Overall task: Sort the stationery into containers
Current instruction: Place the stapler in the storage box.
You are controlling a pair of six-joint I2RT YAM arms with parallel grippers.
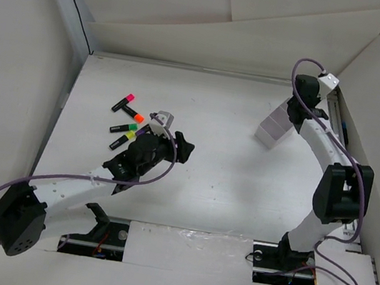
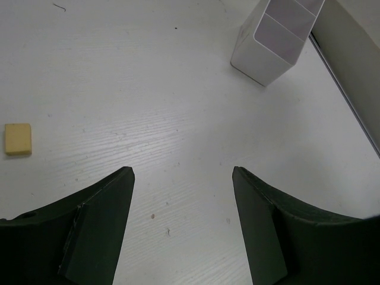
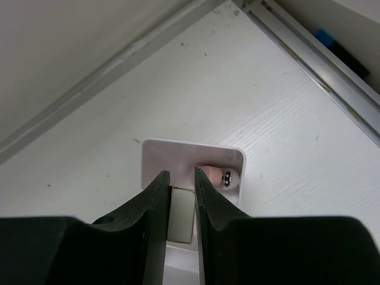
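Tray [image 1: 271,132] sat beneath the right gripper [image 3: 181,173], fingers closed on a small pale block; left gripper [image 2: 183,171], well apart, gaped empty.

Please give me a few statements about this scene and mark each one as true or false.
1. The left tool is open and holds nothing. True.
2. Four markers lie on the table. True.
3. The right tool is above the markers. False: it is at the tray, far from them.
4. The yellow block lies inside the tray. False: it lies on the bare table, apart from the tray.
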